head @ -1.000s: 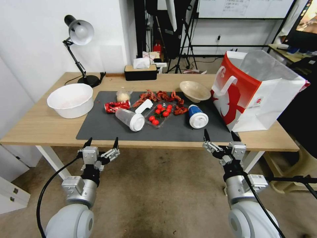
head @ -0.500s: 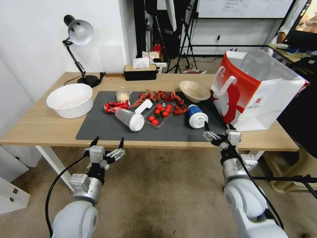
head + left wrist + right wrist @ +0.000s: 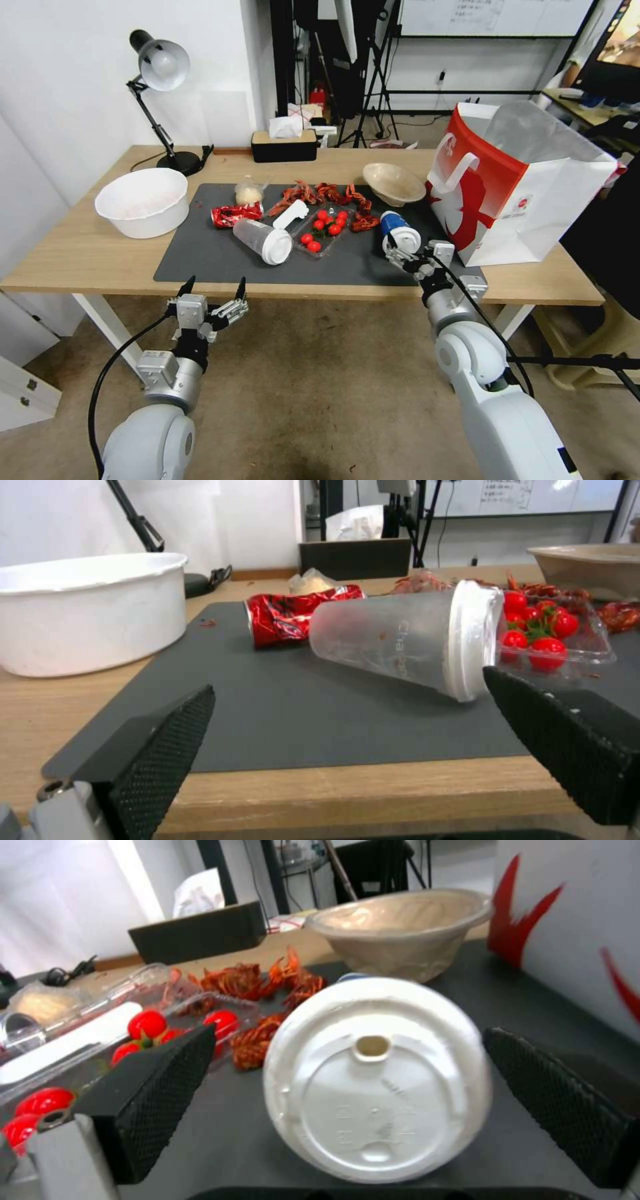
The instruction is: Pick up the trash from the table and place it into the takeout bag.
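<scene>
Right gripper hung wide open and empty at the white lid of the blue cup, which lay on its side on the mat just beside the bag; a good grasp would slide the jaws past the lid onto the cup's firmer body before closing. Left gripper waited open and empty off the table edge. Trash I counted: two cups, one beige bowl, one can, one small bag.
</scene>
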`<state>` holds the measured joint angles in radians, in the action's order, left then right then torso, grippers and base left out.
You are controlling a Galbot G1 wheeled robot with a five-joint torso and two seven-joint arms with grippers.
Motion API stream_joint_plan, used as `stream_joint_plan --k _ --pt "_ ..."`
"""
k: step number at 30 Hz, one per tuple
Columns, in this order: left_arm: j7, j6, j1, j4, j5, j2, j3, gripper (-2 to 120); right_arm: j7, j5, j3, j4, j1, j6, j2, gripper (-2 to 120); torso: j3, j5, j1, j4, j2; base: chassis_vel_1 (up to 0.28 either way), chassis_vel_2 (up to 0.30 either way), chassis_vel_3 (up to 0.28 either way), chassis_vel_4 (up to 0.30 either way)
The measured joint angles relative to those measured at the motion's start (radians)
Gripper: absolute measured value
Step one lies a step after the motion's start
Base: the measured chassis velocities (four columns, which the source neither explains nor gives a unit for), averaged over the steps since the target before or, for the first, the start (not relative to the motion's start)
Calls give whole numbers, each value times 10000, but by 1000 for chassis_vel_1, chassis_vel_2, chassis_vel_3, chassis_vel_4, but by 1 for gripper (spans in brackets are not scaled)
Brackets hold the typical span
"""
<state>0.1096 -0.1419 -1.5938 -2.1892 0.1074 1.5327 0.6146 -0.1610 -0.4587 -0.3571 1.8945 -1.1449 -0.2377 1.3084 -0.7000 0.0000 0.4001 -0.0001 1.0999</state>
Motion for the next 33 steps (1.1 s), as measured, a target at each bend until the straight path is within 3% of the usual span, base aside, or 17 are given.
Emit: stream_joint_plan --k 23,33 --pt "-7 373 -46 72 -17 12 39 100 -631 343 337 -594 703 -859 186 100 0 0 0 0 0 0 0 0 0" --pt "-14 463 -29 185 -22 11 33 100 -649 329 394 -740 672 -887 234 76 2 -2 -2 -1 1 0 0 0 0"
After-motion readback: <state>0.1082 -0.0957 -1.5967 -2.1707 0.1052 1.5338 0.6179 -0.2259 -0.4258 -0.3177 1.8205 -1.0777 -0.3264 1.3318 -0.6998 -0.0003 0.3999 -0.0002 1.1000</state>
